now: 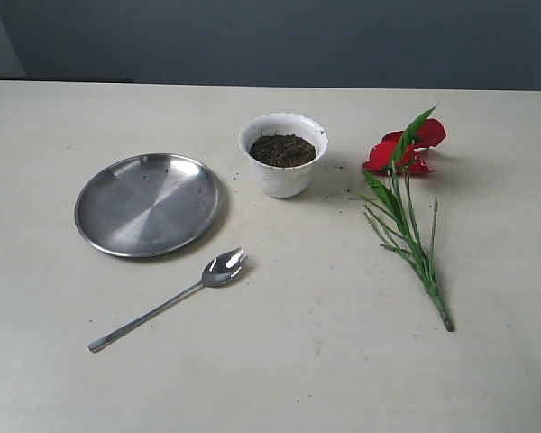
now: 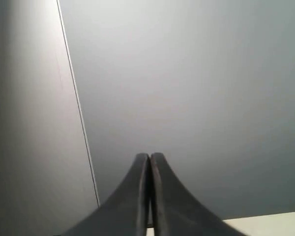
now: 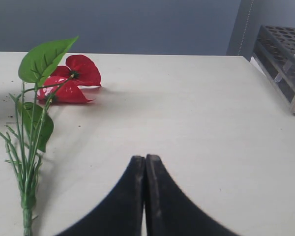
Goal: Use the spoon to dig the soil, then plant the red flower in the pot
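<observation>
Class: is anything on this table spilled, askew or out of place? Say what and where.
A few soil crumbs lie on the table beside the pot. The flower lies flat, unplanted.

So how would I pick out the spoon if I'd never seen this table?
On the pale table, find the round steel plate on the left of the overall view. Just nearer the camera than the plate, not touching it, lies the spoon. It is the only long, thin, shiny thing there, with a notched tip and a slim handle.
</observation>
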{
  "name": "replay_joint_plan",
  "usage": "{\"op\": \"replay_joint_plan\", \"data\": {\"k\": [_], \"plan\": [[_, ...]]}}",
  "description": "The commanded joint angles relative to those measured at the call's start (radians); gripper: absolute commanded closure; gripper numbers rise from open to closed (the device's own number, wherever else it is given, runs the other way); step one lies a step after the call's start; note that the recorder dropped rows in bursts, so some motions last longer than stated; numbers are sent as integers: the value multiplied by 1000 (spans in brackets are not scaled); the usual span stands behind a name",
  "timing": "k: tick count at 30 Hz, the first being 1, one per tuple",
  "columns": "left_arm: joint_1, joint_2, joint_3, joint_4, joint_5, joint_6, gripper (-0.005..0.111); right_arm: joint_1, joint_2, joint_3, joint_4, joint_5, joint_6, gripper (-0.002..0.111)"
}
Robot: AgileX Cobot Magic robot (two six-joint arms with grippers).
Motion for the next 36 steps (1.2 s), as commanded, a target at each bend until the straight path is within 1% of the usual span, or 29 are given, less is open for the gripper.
{"op": "replay_joint_plan", "data": {"k": [1,5,11,13,15,16,18,19,21,22,24,25,27,28,29,33,35,36], "plan": [[-7,4,-7,-41,-25,30,106,-3,-3,5,0,-12,-1,108],[-7,4,-7,-45,-35,26,106,-3,-3,5,0,-12,-1,108],[-7,4,-7,-218,-33,26,106,-3,-3,5,0,-12,-1,108],[-7,14,-7,-229,-36,26,106,-3,-3,5,0,-12,-1,108],[-7,60,-7,-237,-91,26,106,-3,-3,5,0,-12,-1,108],[-7,100,-7,-275,-144,26,106,-3,-3,5,0,-12,-1,108],[-7,172,-12,-331,-199,28,106,-3,-3,5,-2,-12,-1,108],[-7,200,-19,-331,-207,28,104,-3,-3,5,-2,-12,-1,108],[-7,300,-42,-331,-259,28,93,-3,-3,5,-2,-12,-1,108],[-7,330,-52,-331,-285,28,91,-3,-3,5,-2,-12,-1,108],[-7,391,-73,-327,-374,30,84,-3,-3,5,-2,-12,-1,108],[-7,426,-96,-300,-403,30,80,-3,-3,5,-2,-12,-1,108],[-13,477,-140,-285,-387,30,72,-3,-3,5,-2,-12,-1,108],[-27,497,-156,-285,-378,30,70,-3,-3,5,-2,-12,-1,108],[-59,523,-170,-280,-374,30,68,-3,-3,5,0,-12,-1,108],[-127,581,-206,-212,-329,30,63,-3,-3,5,0,-12,-1,108],[-169,615,-224,-148,-319,30,59,-3,-3,5,0,-12,-1,108],[-194,632,-236,-87,-319,30,55,-3,-3,5,0,-12,-1,108]]}}
